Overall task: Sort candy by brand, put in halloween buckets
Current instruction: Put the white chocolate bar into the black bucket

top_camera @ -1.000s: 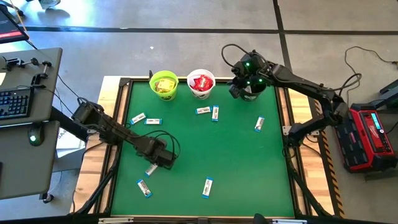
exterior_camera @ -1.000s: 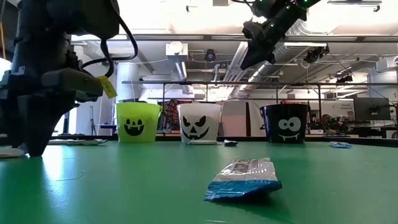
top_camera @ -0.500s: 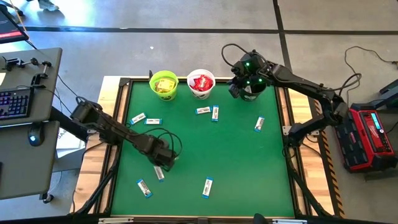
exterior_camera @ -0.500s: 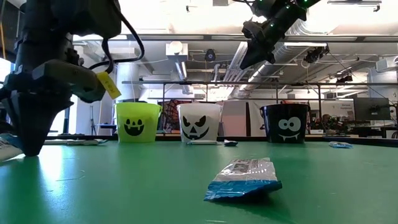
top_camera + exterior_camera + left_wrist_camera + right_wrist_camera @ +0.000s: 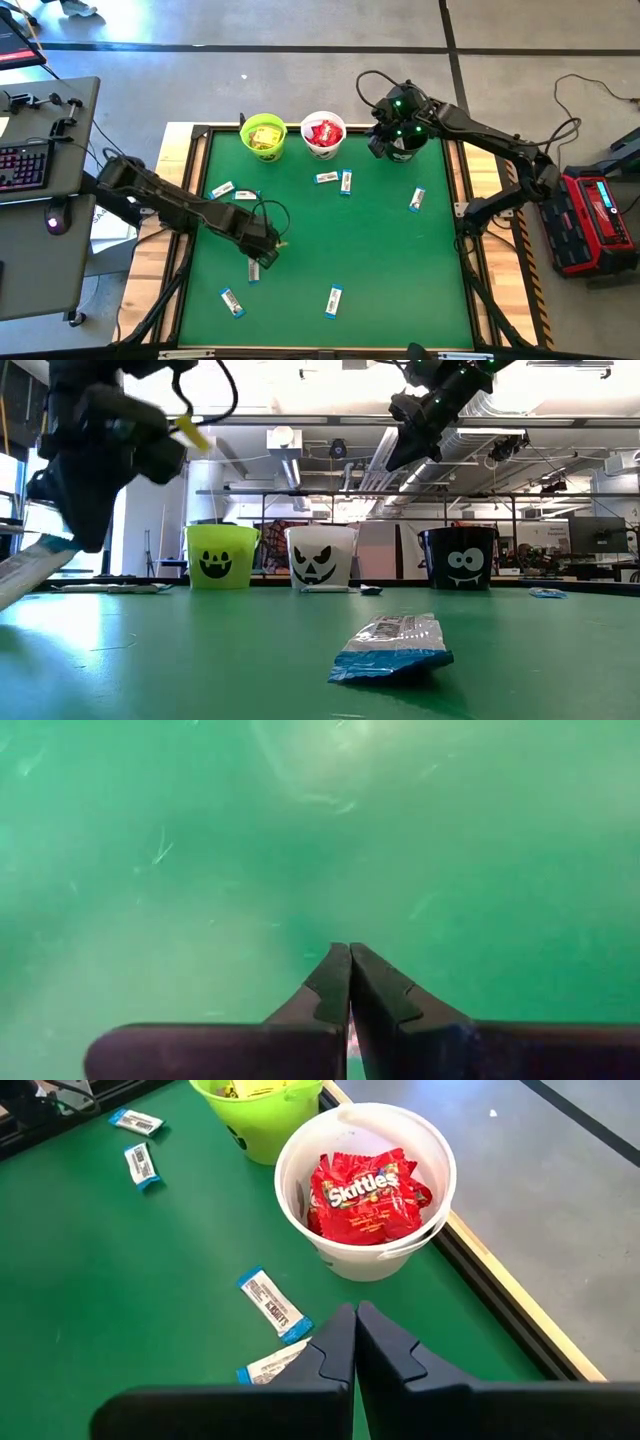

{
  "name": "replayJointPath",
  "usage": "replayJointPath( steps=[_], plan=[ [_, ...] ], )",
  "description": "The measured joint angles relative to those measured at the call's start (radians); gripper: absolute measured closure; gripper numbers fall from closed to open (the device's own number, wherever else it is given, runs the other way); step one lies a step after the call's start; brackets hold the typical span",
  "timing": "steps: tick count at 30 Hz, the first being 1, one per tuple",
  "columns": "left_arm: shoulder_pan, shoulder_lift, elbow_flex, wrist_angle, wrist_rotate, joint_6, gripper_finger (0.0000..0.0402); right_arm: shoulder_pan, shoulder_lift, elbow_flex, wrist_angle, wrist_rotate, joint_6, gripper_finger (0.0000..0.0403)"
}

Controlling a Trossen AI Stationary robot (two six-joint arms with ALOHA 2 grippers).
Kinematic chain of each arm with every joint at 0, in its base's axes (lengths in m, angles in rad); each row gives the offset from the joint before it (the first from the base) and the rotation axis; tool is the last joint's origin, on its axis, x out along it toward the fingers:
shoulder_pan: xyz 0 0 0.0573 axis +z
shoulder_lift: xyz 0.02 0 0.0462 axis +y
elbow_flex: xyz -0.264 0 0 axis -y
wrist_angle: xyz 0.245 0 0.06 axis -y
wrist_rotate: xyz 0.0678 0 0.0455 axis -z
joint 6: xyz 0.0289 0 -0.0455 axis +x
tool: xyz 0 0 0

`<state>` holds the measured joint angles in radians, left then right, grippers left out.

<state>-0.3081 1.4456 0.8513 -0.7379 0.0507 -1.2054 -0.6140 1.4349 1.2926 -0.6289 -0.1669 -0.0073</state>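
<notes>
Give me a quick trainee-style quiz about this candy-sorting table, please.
1. True or false: the white round plastic bucket holds red candy packets.
2. The right hand hangs above which bucket? A lime green, B white, C black round bucket.
3. What is the left hand gripping?

Key: 1 true. 2 C. 3 a narrow blue-and-white candy bar, lifted off the green table.

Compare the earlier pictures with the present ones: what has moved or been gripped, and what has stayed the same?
The left tool closed on a blue-and-white bar and lifted it off the green table; in the low view the bar now hangs tilted from it. The right tool stayed shut above the black bucket. The green bucket, white bucket and remaining bars did not move.
</notes>
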Motion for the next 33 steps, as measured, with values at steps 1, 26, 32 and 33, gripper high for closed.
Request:
replayJointPath(
  steps=[1, 26, 32, 33],
  plan=[
    [0.001, -0.014, 0.001, 0.005, 0.002, 0.012, 0.0401, 0.0, 0.0, 0.0, 0.0, 0.0, -0.001, 0.0403],
    [-0.069, 0.024, -0.046, 0.049, 0.184, -0.087, 0.0212, 0.067, 0.0, 0.0, -0.001, -0.001, -0.06, 0.0403],
    [-0.073, 0.101, -0.066, 0.124, 0.252, -0.386, 0.0212, 0.067, 0.0, 0.0, -0.001, 0.0, -0.054, 0.0403],
    [-0.074, 0.113, -0.066, 0.132, 0.247, -0.42, 0.0211, 0.067, 0.0, 0.0, -0.001, 0.0, -0.054, 0.0403]
  ],
)
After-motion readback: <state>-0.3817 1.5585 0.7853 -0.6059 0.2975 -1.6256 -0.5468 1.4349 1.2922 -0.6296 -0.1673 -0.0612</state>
